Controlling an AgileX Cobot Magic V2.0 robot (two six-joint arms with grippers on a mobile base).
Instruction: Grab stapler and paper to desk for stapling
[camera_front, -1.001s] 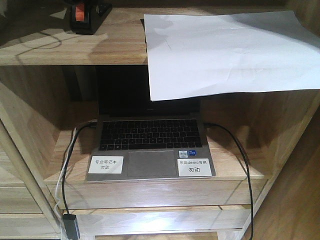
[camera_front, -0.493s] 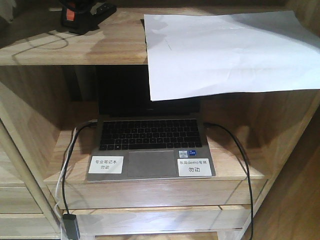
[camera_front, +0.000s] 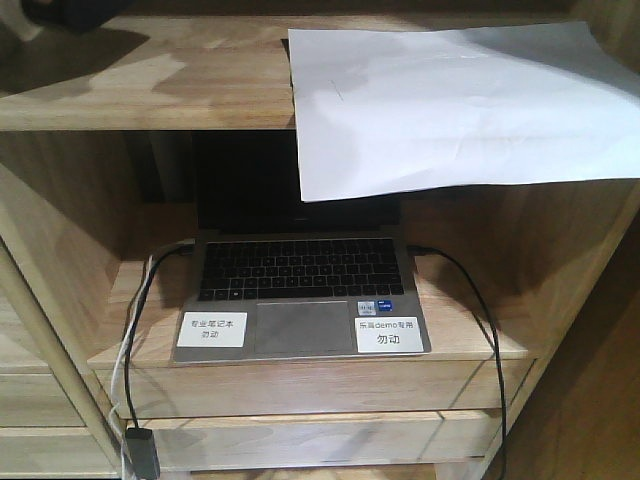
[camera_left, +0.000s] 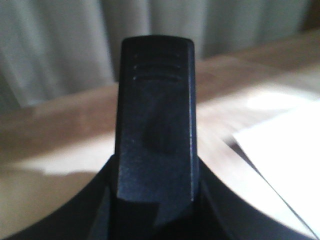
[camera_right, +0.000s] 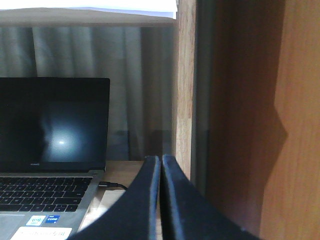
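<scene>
The black stapler (camera_left: 155, 115) fills the middle of the left wrist view, its ridged end pointing up, and my left gripper (camera_left: 155, 207) is shut on it above the top shelf (camera_front: 150, 80). In the front view only a dark shape (camera_front: 70, 10) shows at the top left corner. The white paper (camera_front: 450, 105) lies on that shelf's right half, its front edge hanging over the rim; its corner (camera_left: 285, 160) shows right of the stapler. My right gripper (camera_right: 161, 159) is shut on nothing, low beside the laptop. The desk is out of view.
An open laptop (camera_front: 300, 290) sits on the lower shelf under the paper, with black cables (camera_front: 480, 300) running off both sides. A wooden upright (camera_right: 184, 85) and a side panel (camera_right: 260, 125) stand close to my right gripper. Drawer fronts (camera_front: 300, 385) lie below.
The stapler with its orange-red cap, held at the top shelf's left end, has moved up and left out of the front view. Paper and laptop have not moved.
</scene>
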